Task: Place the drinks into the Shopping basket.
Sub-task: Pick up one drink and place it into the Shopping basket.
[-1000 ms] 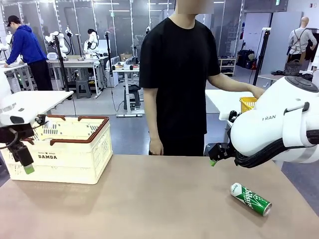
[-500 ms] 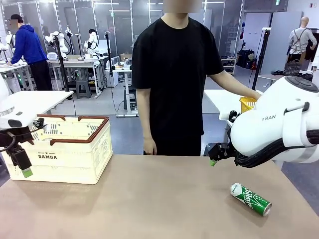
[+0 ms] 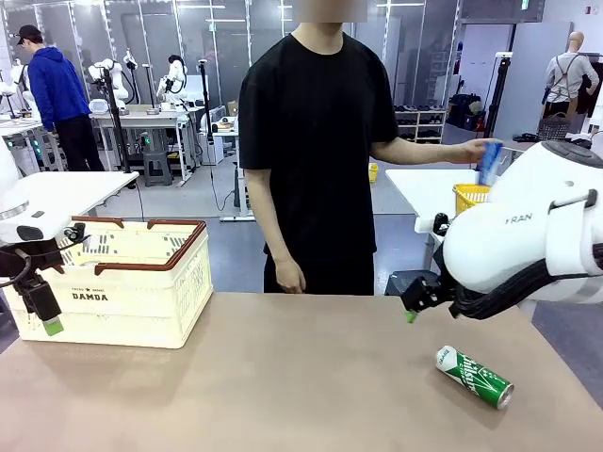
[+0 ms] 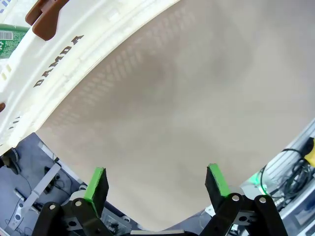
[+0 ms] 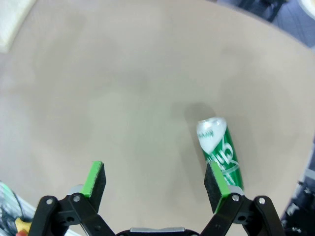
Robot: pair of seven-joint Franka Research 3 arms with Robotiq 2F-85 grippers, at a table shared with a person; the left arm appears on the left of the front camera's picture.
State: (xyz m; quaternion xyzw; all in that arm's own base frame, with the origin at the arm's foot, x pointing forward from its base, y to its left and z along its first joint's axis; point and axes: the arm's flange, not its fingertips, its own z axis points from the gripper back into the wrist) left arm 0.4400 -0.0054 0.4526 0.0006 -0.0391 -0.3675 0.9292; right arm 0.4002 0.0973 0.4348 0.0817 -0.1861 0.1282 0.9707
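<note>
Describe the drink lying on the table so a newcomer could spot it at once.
Start at the brown table and go to its right end, away from the cream Shopping basket. There a slim green can with white marks lies on its side near the right gripper. Unlike the blue can in the person's hand, it is green and rests on the tabletop.

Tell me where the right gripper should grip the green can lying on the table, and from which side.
Grip the green can at mid-body, across its round width, coming down from above. It lies on its side on the table, both curved flanks free. The open right gripper closes roughly across the can's long axis, so it likely needs only to centre over it.
</note>
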